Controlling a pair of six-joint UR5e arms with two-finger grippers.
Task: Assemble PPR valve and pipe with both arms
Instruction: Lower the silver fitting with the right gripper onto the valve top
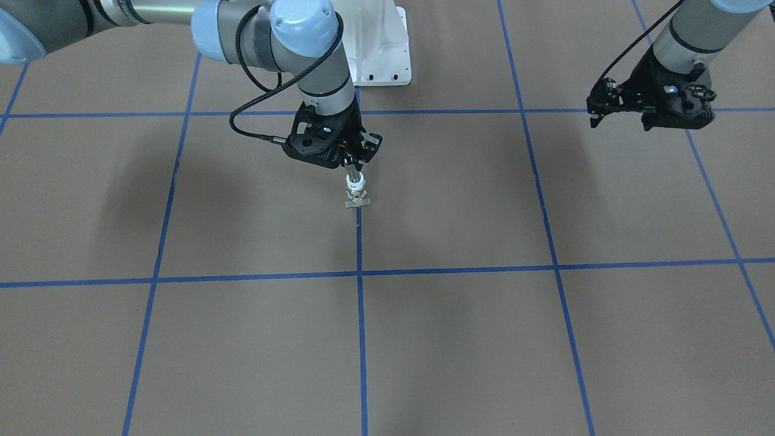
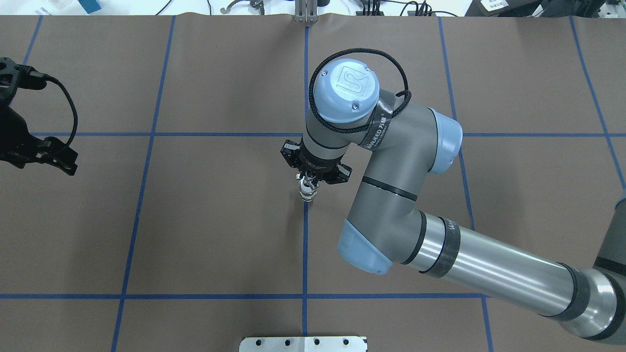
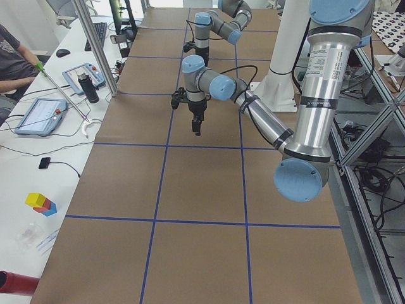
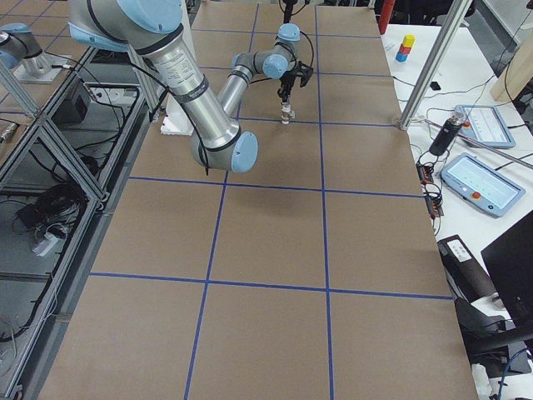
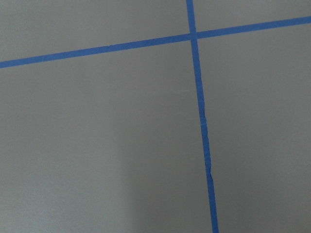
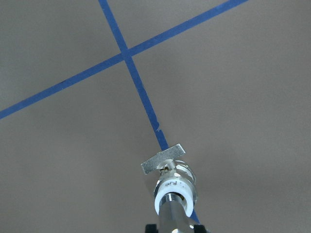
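Observation:
My right gripper (image 1: 351, 162) is shut on the pipe (image 6: 171, 214), a short silvery stub that points straight down over the table's middle blue line. The pipe's lower end sits inside the white ring collar of the PPR valve (image 1: 356, 195), whose flat tab faces the table. The valve also shows in the overhead view (image 2: 308, 194) and the right wrist view (image 6: 174, 178). I cannot tell whether the tab touches the table. My left gripper (image 1: 648, 112) hangs open and empty, far off to the side above the table; it shows in the overhead view (image 2: 29, 146) too.
The brown table (image 1: 460, 339) carries a grid of blue tape lines. The white pedestal base (image 1: 381, 54) stands at the robot's edge. Tablets, a bottle and coloured blocks (image 3: 41, 203) lie on side benches beyond the table.

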